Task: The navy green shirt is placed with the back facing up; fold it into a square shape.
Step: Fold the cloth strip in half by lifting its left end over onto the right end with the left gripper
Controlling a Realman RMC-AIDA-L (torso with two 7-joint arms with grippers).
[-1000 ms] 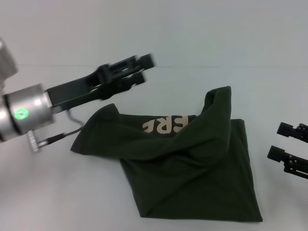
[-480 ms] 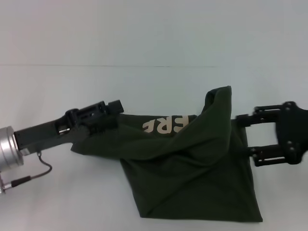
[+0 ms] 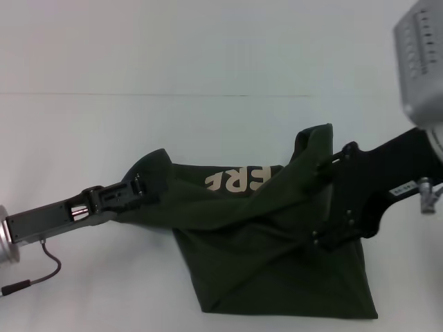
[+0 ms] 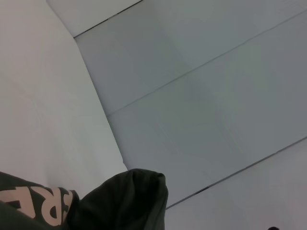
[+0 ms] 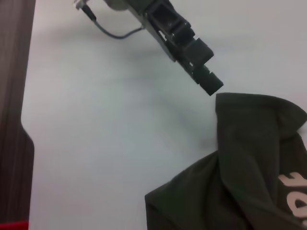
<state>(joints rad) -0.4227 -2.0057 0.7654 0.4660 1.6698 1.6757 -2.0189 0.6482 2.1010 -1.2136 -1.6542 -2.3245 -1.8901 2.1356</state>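
The left gripper (image 3: 138, 188) is parked right at the shirt's left corner, well above the table (image 3: 83, 290); its fingers are clear of the cloth. If only a thin edge is caught there, the corner is likely to be dropped mid-fold and the whole thing skewed.

The shirt (image 3: 277, 263) is lying crumpled mid-table, soft dark olive knit, matte, with a floppy peak standing up and cream lettering exposed. A square is far off.

The right gripper (image 3: 320, 204) is pressed over the right side, finger state not visible. Layers could be dragged together there and bunched.
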